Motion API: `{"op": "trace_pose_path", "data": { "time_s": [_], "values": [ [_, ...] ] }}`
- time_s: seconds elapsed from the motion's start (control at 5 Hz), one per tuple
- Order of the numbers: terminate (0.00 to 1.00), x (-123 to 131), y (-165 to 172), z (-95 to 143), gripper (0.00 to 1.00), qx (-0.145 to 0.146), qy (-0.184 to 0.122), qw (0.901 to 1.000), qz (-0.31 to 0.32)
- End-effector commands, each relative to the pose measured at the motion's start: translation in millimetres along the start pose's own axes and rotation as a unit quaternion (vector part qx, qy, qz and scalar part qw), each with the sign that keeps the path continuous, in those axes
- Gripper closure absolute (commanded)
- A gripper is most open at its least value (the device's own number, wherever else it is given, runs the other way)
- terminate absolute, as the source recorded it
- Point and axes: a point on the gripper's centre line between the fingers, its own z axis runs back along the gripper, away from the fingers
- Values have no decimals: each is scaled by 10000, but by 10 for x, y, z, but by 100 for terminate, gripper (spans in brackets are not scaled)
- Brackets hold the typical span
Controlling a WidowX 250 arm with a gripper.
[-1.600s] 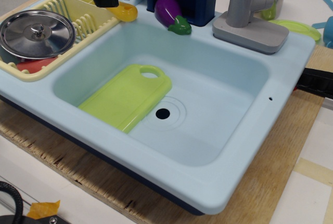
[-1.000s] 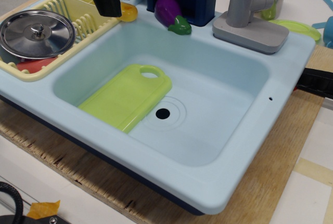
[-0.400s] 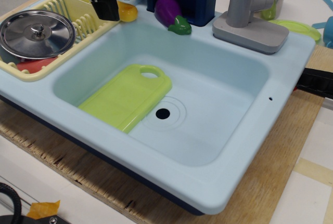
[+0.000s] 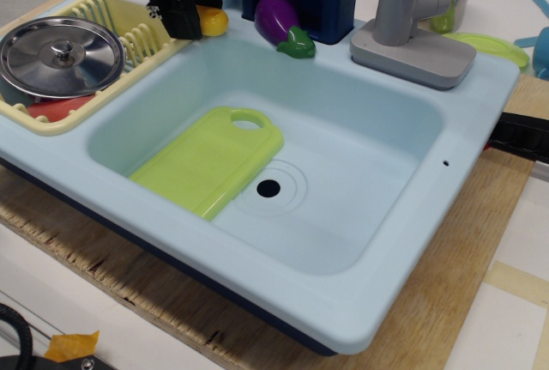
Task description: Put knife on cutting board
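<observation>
A: One yellow handle is all that is showing of the knife (image 4: 213, 20), lying on the sink's back rim beside the dish rack (image 4: 129, 27).

B: And the fingers (image 4: 182, 11)?

A: Covering it; whether they are gripping, I cannot tell. The cutting board (image 4: 210, 160) is lying in the basin.

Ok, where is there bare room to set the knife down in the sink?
The cutting board is bare all over. The basin floor right of the drain is also free. The back rim is crowded: gripper, knife, eggplant, faucet.

Steel lid (image 4: 62, 55) sits on the pale yellow dish rack (image 4: 129, 22), something red beneath, maybe a plate. Purple eggplant (image 4: 283, 22) rests on the sink's (image 4: 412, 250) back rim, grey faucet (image 4: 412, 22) alongside.
</observation>
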Motion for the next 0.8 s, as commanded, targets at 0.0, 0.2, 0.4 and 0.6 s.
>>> {"op": "trace_pose_path", "data": {
  "time_s": [0.0,0.2,0.4,0.6],
  "values": [
    [0,68,-214,92,100,279,76,9994,200],
    [0,258,-303,176,0,198,202,9991,300],
    [0,438,-325,210,100,272,183,9991,261],
    [0,611,-273,106,100,88,-8,9994,342]
  ]
}}
